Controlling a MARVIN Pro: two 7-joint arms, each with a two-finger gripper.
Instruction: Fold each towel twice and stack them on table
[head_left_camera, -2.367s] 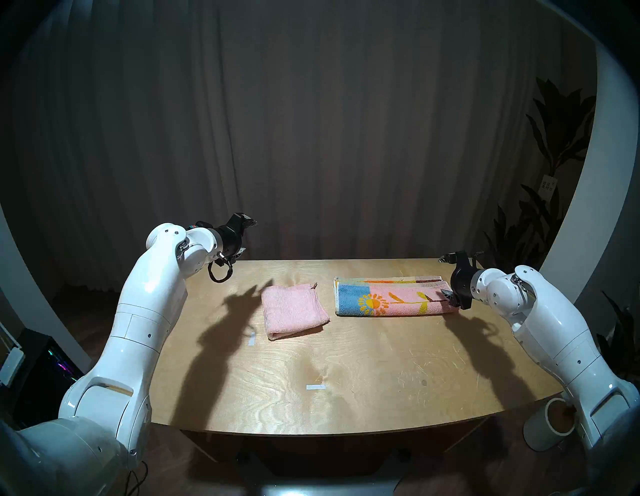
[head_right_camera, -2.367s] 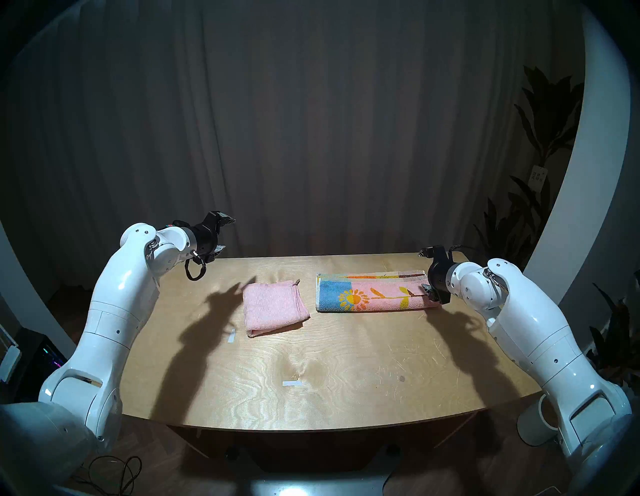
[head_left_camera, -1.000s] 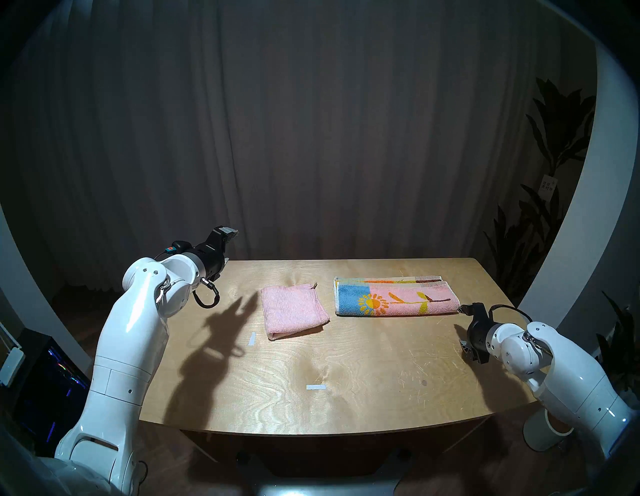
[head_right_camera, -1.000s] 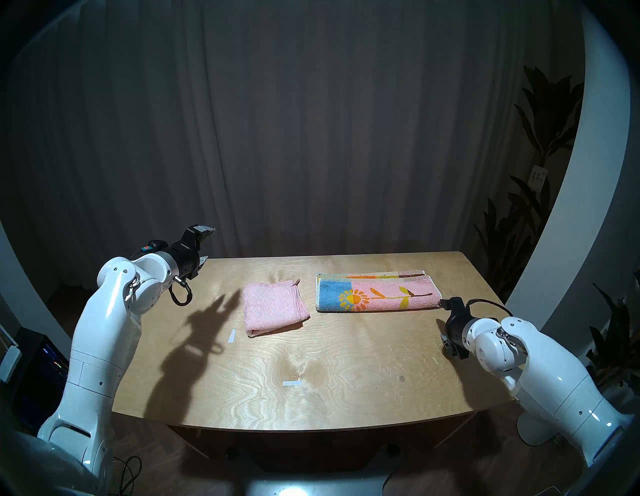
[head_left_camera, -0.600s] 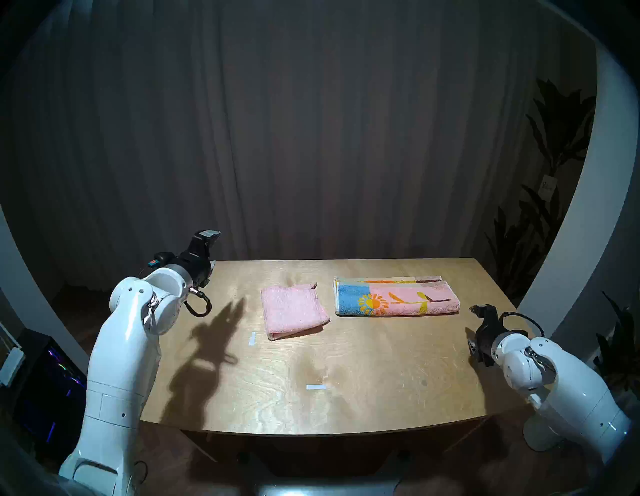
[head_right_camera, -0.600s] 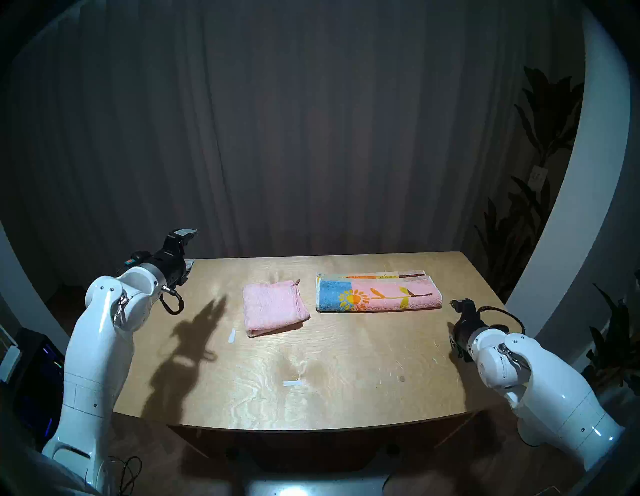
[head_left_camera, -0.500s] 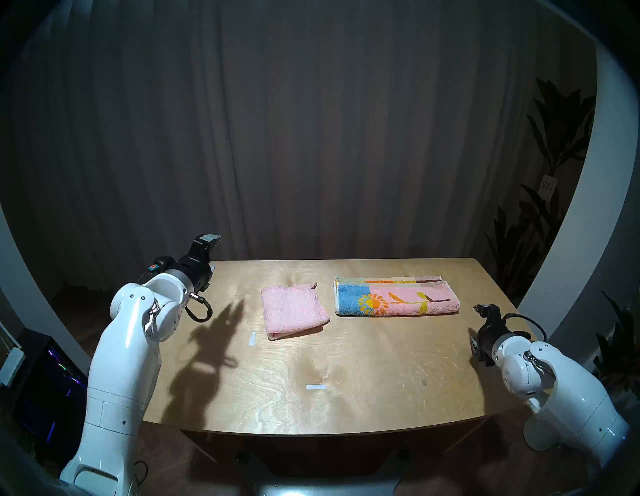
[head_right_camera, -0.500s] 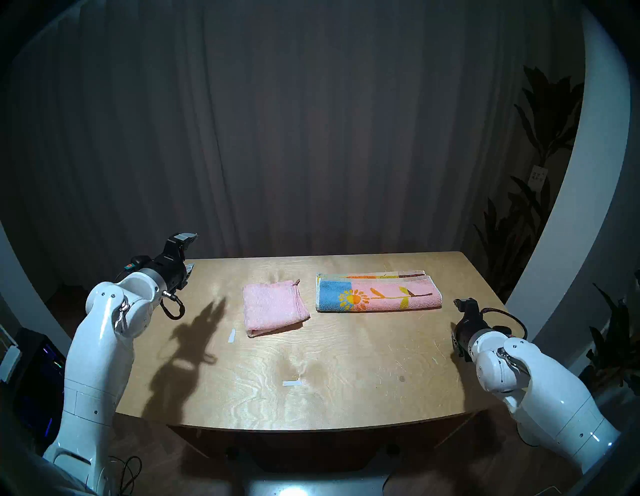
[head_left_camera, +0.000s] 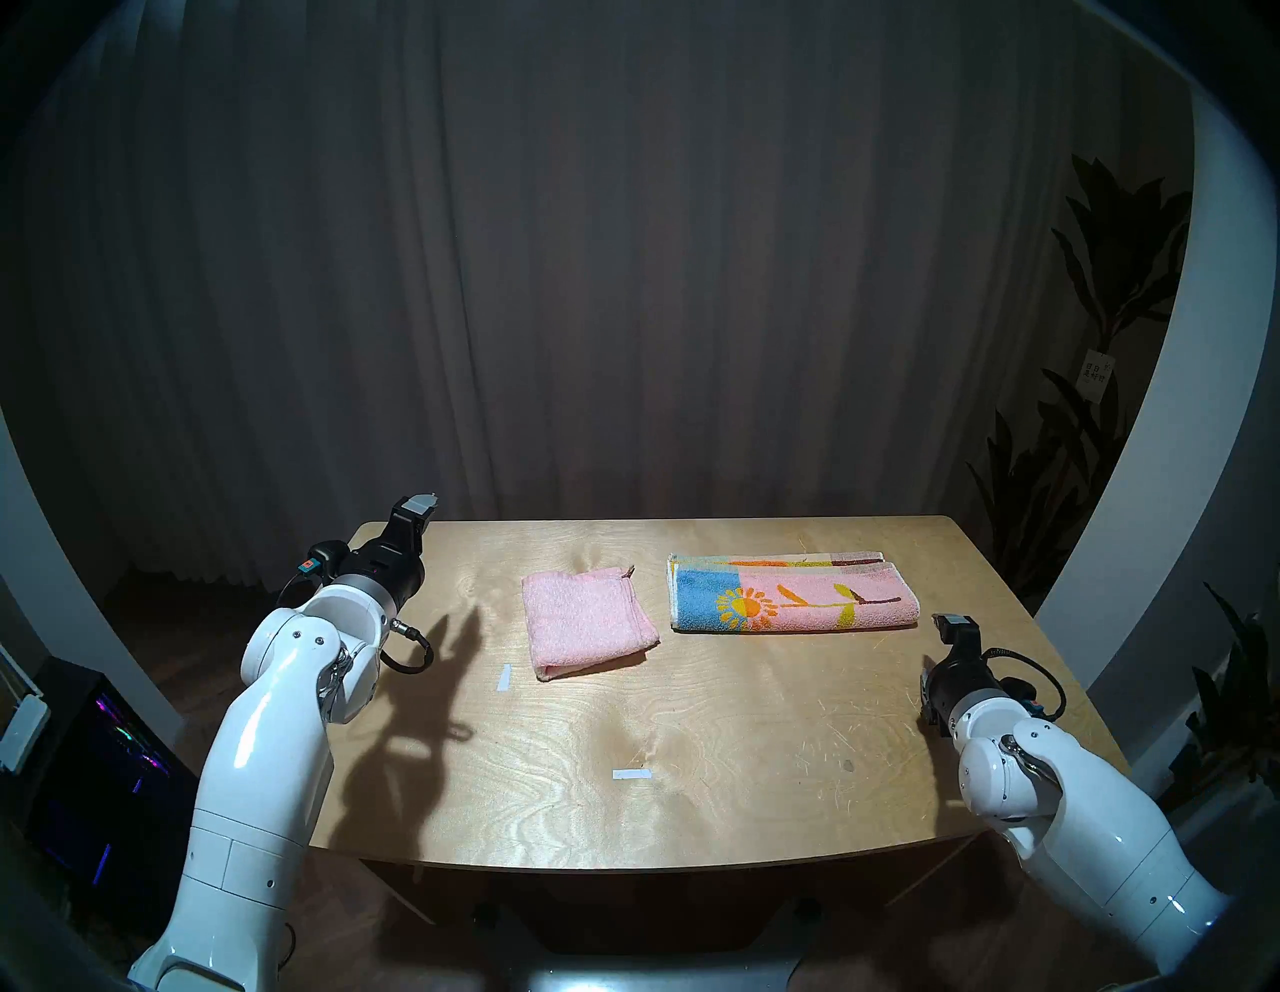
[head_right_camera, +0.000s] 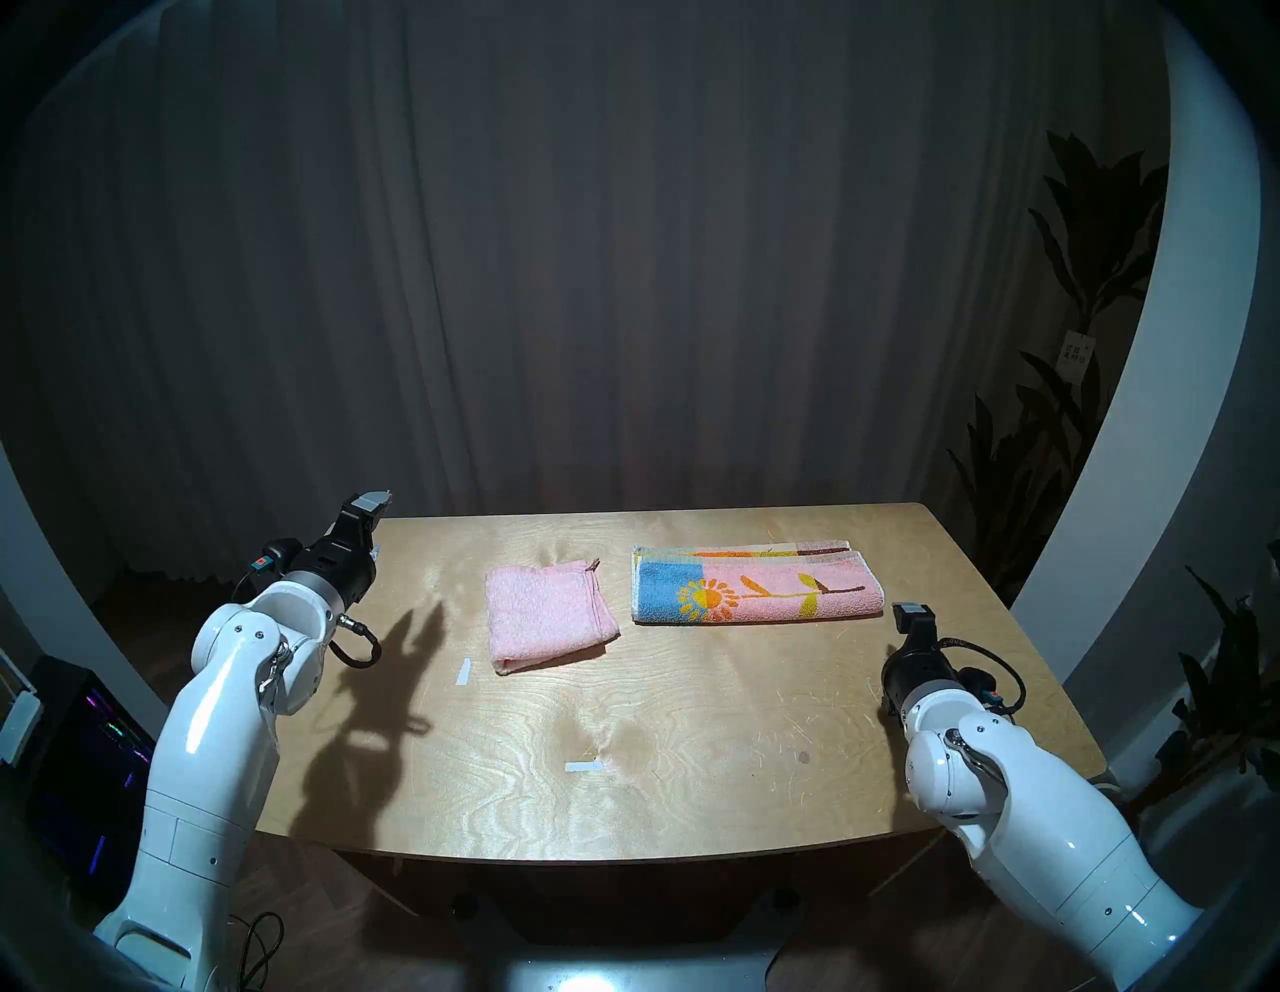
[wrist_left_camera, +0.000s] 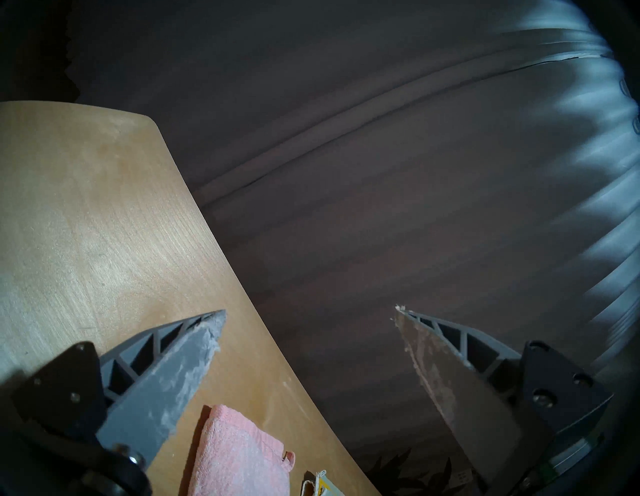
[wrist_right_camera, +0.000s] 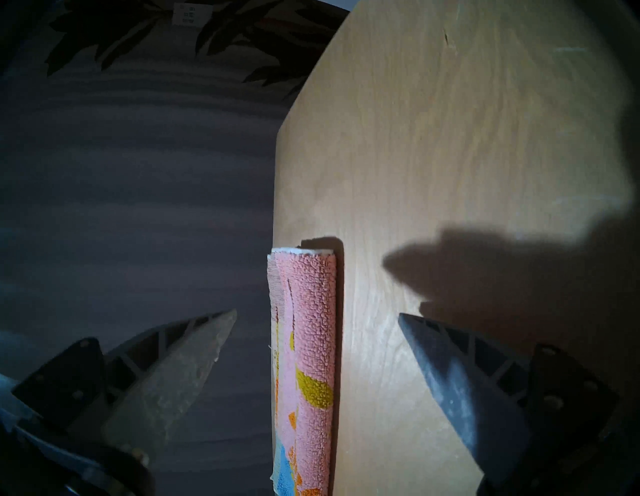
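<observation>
I take the pink-and-blue towel (head_left_camera: 793, 597) as my landmark; it lies toward the far right of the counter (head_left_camera: 692, 796) as a long strip, folded once by the look of it, its sun and flower print facing up; the plain pink towel (head_left_camera: 587, 620) sits just left of it, apart from it, already a compact thick square and slightly skewed; neither is stacked yet. My right gripper (wrist_right_camera: 317, 317) hovers off the right-hand short end of the printed towel, jaws spread wide and holding nothing; the wrist view looks straight along the strip. My left gripper (wrist_left_camera: 310, 313) is well to the left of both towels, over the far left corner of the counter, likewise spread and empty. I judge the terry to be light, soft and limp; it will sag and slump if lifted from one point, and the loops should give the fingers good friction, so slipping worries me less than layers peeling apart. For the second fold I would pinch the right short end at its corners, catching both layers together, since the far edges show as slightly offset; a single-layer pinch would undo the first fold. For the stacking, the pink square is best gripped through its full thickness at the folded edge; nothing here is fragile.
</observation>
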